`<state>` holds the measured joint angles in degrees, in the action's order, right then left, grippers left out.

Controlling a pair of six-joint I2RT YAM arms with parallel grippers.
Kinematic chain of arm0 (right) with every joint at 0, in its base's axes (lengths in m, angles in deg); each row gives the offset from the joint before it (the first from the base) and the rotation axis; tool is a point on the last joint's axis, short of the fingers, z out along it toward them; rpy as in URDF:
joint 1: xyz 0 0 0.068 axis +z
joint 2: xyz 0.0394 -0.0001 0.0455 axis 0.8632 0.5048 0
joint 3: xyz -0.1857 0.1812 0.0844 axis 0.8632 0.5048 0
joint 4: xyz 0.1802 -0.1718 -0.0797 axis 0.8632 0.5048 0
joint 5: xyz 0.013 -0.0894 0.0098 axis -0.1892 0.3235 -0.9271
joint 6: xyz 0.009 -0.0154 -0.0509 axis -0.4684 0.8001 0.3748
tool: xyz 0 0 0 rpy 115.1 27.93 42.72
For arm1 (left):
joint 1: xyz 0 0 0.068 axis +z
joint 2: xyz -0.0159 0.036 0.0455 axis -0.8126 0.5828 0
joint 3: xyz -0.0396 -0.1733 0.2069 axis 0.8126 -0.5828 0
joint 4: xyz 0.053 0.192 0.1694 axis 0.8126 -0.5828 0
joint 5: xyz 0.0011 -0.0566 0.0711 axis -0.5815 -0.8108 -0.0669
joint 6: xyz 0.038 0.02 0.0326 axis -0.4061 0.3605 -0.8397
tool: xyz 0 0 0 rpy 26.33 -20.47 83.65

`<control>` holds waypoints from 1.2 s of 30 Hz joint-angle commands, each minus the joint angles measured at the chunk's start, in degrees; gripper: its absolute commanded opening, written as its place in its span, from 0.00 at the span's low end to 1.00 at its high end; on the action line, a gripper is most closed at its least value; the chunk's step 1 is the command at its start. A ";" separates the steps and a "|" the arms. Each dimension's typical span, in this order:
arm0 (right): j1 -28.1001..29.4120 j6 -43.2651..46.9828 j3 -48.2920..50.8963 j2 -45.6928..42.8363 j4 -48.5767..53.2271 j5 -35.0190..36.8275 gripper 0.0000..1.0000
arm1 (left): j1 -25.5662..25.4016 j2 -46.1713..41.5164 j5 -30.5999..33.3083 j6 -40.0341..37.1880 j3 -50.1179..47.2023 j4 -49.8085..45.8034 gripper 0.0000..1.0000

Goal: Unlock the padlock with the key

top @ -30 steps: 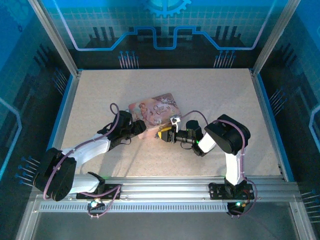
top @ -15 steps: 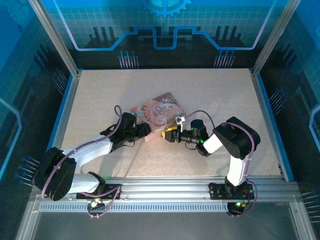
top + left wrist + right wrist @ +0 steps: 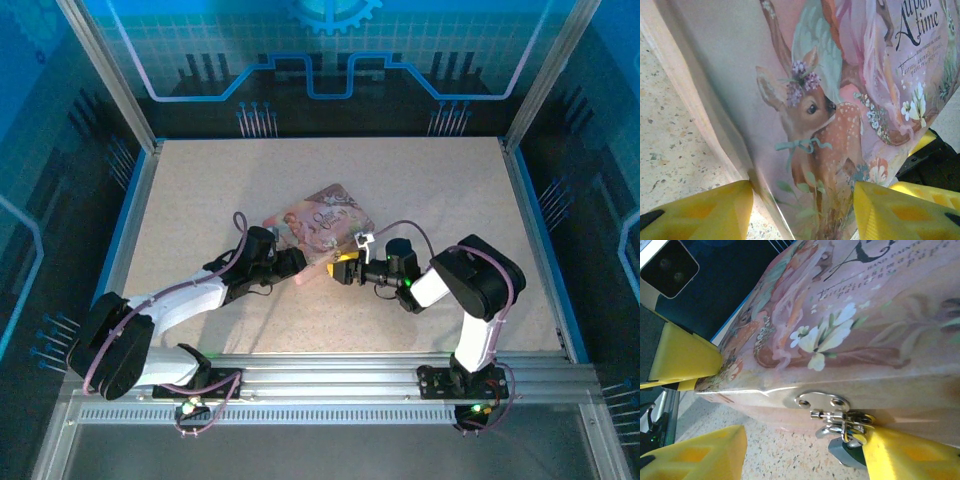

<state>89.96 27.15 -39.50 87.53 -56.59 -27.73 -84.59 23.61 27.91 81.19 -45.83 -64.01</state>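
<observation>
The pink tin (image 3: 322, 220) lies tilted at mid-table. My left gripper (image 3: 293, 262) is shut on its near-left corner; in the left wrist view the yellow fingers (image 3: 705, 212) press the tin (image 3: 810, 100) from both sides. The small dark padlock (image 3: 845, 454) hangs by its silver shackle from the hasp (image 3: 822, 401) on the tin's front wall (image 3: 890, 405). My right gripper (image 3: 802, 440) is open in front of that wall, its right finger (image 3: 910, 455) up against the padlock, its left finger far off it. The key is out of view.
Speckled tabletop (image 3: 420, 190) stretches around the tin on all sides. Blue side rails (image 3: 540, 240) and an aluminium frame bound the table. In the right wrist view the left gripper's yellow finger (image 3: 685, 360) sits at the tin's corner.
The right gripper has opened and drawn back slightly to the right. The left gripper has shifted right with the tin, which has turned a little.
</observation>
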 commanded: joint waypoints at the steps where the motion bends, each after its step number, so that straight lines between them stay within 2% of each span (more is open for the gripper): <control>1: 0.17 -1.00 -1.63 1.92 -10.23 -4.69 0.60 | -1.75 1.42 -2.91 1.03 0.42 -1.11 0.56; 9: 0.98 2.22 -0.81 0.48 -9.02 -5.08 0.46 | -2.02 1.58 -2.85 1.82 0.34 -0.34 0.56; 15: 1.00 2.95 -0.60 0.54 -7.97 -4.03 0.28 | -1.99 2.04 -2.87 1.91 0.33 -0.03 0.56; 24: 1.00 4.19 0.79 -0.33 -5.24 -0.68 0.11 | -1.98 1.95 -2.55 2.00 0.25 -0.02 0.56; 31: 0.83 4.73 1.60 -0.66 -3.99 0.57 0.08 | -2.02 1.60 -1.73 1.98 -0.11 -0.23 0.56; 34: 0.69 4.71 1.61 -0.66 -4.18 -0.10 0.18 | -2.05 1.68 -1.76 2.00 -0.03 -0.24 0.56; 36: 0.61 4.79 1.52 -0.75 -4.08 -0.58 0.21 | -2.02 1.68 -1.83 2.00 0.05 -0.27 0.56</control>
<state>89.50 30.87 -37.93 88.66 -57.39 -23.66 -85.07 23.77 28.35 82.66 -45.80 -63.83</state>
